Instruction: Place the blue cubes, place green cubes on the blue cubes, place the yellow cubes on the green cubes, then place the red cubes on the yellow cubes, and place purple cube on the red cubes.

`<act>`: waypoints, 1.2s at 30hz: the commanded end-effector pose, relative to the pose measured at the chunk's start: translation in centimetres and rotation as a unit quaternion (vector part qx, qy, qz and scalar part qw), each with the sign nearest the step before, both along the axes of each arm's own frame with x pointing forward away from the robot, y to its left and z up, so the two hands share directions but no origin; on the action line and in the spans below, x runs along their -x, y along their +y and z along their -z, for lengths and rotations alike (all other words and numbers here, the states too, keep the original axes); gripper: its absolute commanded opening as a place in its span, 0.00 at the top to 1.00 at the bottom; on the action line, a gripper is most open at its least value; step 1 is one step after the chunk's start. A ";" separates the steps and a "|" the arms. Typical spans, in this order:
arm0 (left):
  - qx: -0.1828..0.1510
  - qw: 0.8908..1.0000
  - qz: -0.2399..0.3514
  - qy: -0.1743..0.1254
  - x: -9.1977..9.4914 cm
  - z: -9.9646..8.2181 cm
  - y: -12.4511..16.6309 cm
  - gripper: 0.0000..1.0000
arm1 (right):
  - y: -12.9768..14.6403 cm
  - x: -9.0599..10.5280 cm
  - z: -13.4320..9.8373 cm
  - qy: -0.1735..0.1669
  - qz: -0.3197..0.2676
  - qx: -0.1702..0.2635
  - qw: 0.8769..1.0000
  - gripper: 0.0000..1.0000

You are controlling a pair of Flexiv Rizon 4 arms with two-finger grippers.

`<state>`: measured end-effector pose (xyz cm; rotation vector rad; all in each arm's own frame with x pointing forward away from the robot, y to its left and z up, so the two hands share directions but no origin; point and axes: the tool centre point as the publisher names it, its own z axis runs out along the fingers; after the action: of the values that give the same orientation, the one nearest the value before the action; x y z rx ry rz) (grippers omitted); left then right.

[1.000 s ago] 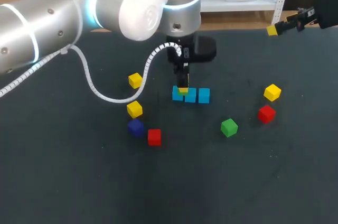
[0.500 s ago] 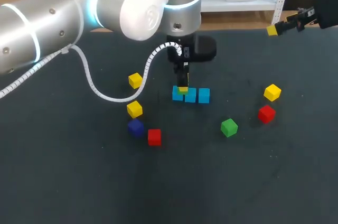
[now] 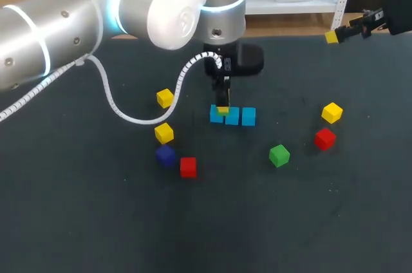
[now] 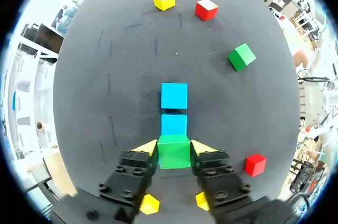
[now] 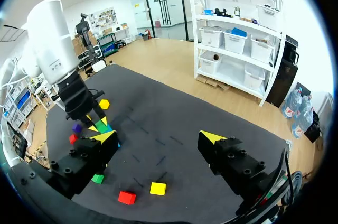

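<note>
Three blue cubes lie in a row at the table's middle; two show ahead of my left gripper (image 4: 174,149), the nearer blue cube (image 4: 174,124) and the farther blue cube (image 4: 174,95). A green cube (image 4: 174,151) sits between its yellow fingertips (image 4: 146,147), which are loose on both sides of it, over the row's left end (image 3: 217,115). The blue cube under it is hidden in the left wrist view. My right gripper (image 5: 157,138) hangs open and empty above the far right corner (image 3: 332,37).
Loose cubes lie left of the row: two yellow cubes (image 3: 165,98) (image 3: 163,133), a purple cube (image 3: 165,155), a red cube (image 3: 188,167). To the right lie a green cube (image 3: 279,155), a red cube (image 3: 325,138) and a yellow cube (image 3: 331,112).
</note>
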<state>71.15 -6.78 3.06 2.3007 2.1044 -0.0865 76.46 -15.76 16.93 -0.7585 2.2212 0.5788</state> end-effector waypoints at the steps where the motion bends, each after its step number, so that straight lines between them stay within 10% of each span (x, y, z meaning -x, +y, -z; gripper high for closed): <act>1: 0.000 1.000 -0.005 0.000 -0.1 -0.1 -0.1 0.00 | 0.0 0.0 0.1 -0.001 -0.001 -0.001 1.000 0.00; 36: -0.008 0.997 -0.081 -0.014 -1.4 -0.2 0.9 0.00 | 0.0 0.0 0.1 -0.001 -0.001 -0.001 1.000 0.00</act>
<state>72.06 -5.67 3.39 2.1080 2.2718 -0.0332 76.46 -15.76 16.93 -0.7584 2.2212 0.5788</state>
